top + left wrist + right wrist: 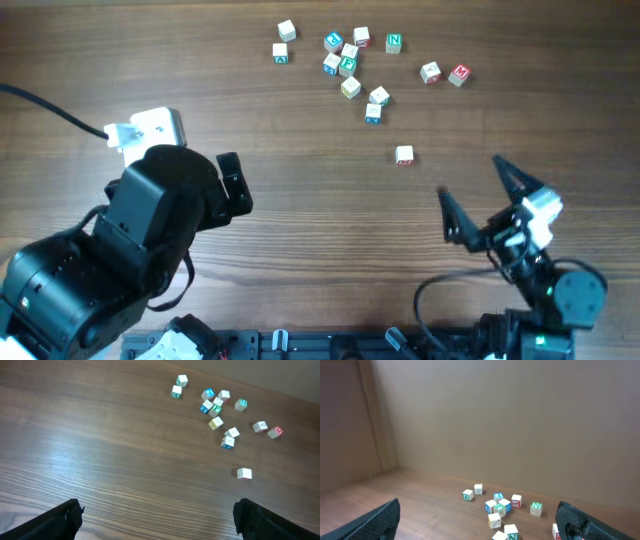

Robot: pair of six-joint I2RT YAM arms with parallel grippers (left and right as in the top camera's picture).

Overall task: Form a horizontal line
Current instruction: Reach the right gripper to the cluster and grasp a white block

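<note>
Cubes: letter cubes (347,65) scattered across the far side of the table (300,220), not yet in a row.
Stray: single cube (404,155) apart from the rest, nearer the right gripper (482,196).
Right gripper: fingers spread, empty.
Left gripper (157,510): fingers spread wide, empty.

On my wood-grain table (300,200), a lone letter cube (404,155) sits well apart from the others, on the near side. A green-lettered cube (394,42) and a red-topped cube (459,74) lie farther back. A black cable (50,105) runs in from the left edge near a white bracket (150,128). A plain beige wall (495,420) stands behind the table.
</note>
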